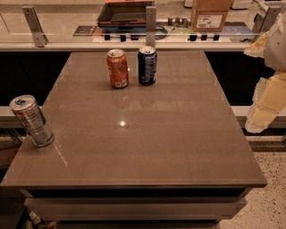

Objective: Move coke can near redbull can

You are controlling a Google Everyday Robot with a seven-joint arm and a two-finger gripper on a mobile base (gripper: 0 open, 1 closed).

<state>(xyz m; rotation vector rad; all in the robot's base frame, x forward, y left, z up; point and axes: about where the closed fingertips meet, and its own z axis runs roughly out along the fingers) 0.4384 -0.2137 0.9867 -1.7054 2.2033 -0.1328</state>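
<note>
The coke can (117, 68), orange-red with a silver top and a small white label patch, stands upright at the far middle of the brown table (143, 143). The redbull can (32, 120), slim and silver with blue panels, stands at the table's left edge, nearer the front. My gripper (263, 105) is off the table's right side, cream-coloured, raised beside the right edge and far from both cans. It holds nothing that I can see.
A dark blue can (147, 65) stands just right of the coke can, about half a can's width from it. Behind the table runs a glass-railed counter with a dark tray (125, 13) and a cardboard box (209, 15). Speckled floor lies at the lower right.
</note>
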